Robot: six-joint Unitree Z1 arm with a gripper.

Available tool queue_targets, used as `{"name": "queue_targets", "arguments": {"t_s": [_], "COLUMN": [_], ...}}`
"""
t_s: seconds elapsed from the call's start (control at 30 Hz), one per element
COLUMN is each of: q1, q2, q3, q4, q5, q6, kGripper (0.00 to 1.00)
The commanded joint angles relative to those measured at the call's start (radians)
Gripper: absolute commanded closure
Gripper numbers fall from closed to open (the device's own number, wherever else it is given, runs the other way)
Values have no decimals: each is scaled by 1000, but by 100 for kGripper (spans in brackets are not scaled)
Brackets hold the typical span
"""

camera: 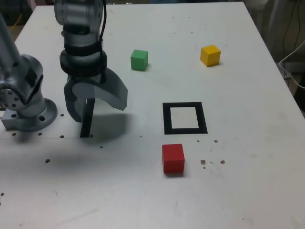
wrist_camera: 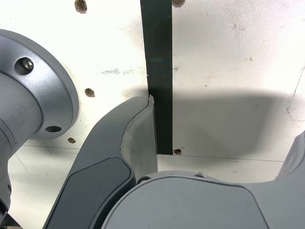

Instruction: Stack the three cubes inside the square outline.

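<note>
While my gripper (camera: 95,107) hangs with jaws spread wide and empty over the black strip (camera: 86,121), near the arm's base (camera: 28,114), I see all three cubes lying apart on the white table (camera: 248,191). Red cube (camera: 172,158) sits just below the empty square outline (camera: 185,118); green cube (camera: 139,60) and yellow cube (camera: 210,55) lie beyond it.

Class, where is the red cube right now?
In the exterior view, the red cube sits on the table just in front of the square outline, outside it, toward the camera.
</note>
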State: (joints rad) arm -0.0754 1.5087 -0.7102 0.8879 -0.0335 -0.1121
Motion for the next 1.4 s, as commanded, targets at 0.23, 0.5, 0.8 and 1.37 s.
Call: {"name": "queue_targets", "arguments": {"t_s": [0.23, 0.5, 0.8, 1.37], "q1": [0, 0, -32, -187], "q2": [-4, -10, 35, 298], "q3": [-1, -45, -191, -611], "q4": [1, 23, 60, 298], "q5": [-12, -35, -65, -40], "q6": [2, 2, 3, -121], "kGripper": [1, 1, 1, 0]}}
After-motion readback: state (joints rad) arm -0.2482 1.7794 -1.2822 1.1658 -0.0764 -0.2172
